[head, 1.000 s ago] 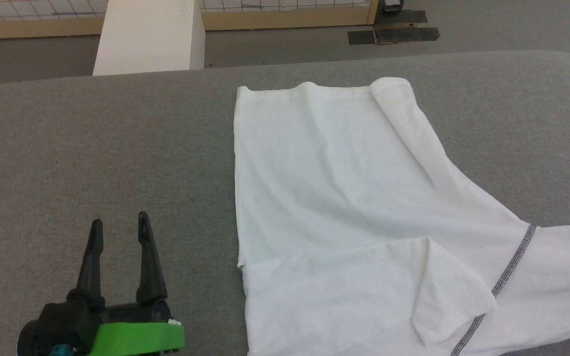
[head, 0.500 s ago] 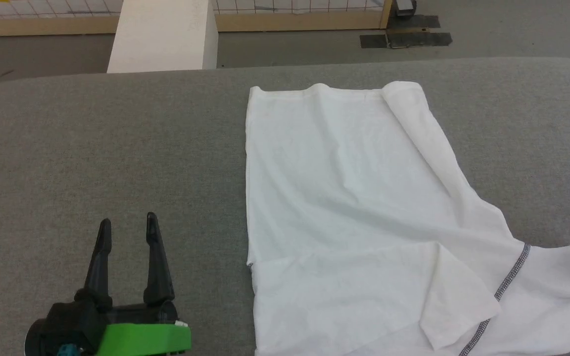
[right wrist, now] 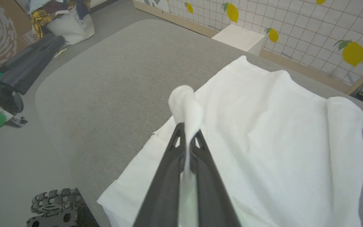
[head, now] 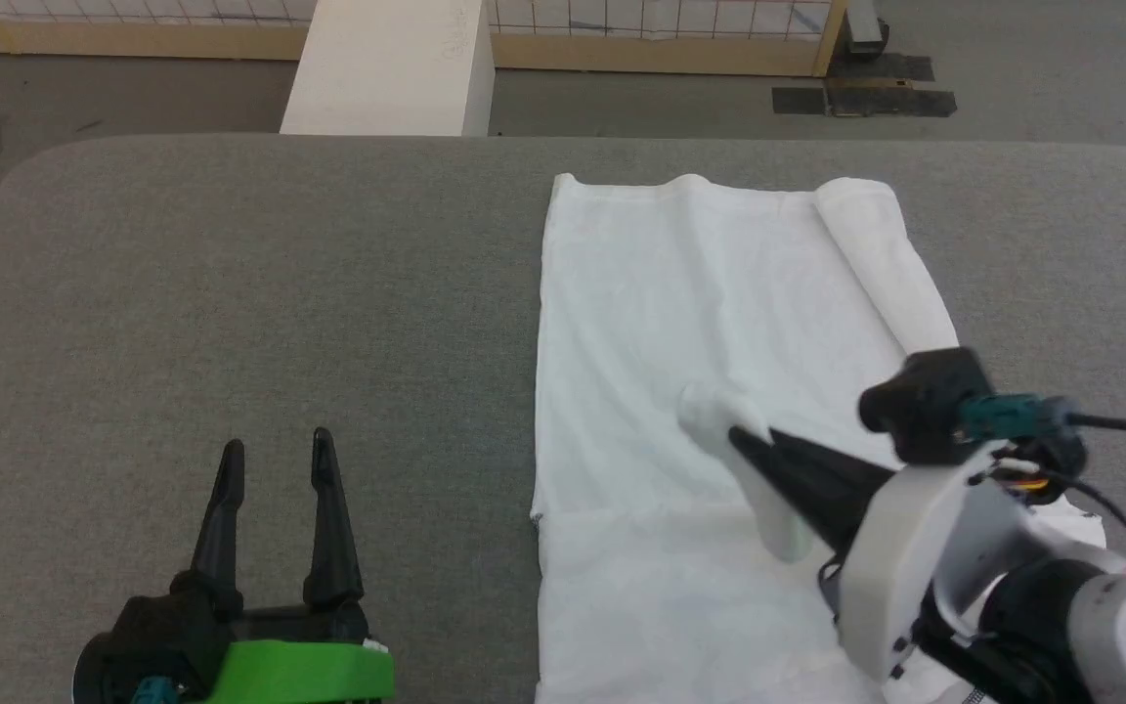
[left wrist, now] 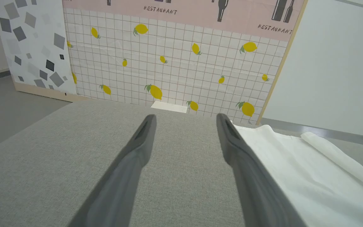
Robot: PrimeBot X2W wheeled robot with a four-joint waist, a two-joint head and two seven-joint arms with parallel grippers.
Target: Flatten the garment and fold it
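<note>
The white garment lies partly folded on the grey table, its far hem toward the back edge. My right gripper is shut on a bunched sleeve of the garment, holding it lifted over the shirt's middle; in the right wrist view the white fabric bulges out past the closed fingertips. My left gripper stands open at the lower left over bare table, well left of the garment; its wrist view shows the spread gripper with the shirt's edge to the right. The logo patch is hidden.
A white box-like pillar stands beyond the table's far edge, with a lemon-patterned tiled wall behind it. A pile of bags and clothes lies on the floor past the table's left end. The table's left half is bare grey fabric.
The head camera has shifted, sliding the scene rightward. My right arm has come into view and carried the right sleeve up and inward over the shirt's body. The left gripper stays open.
</note>
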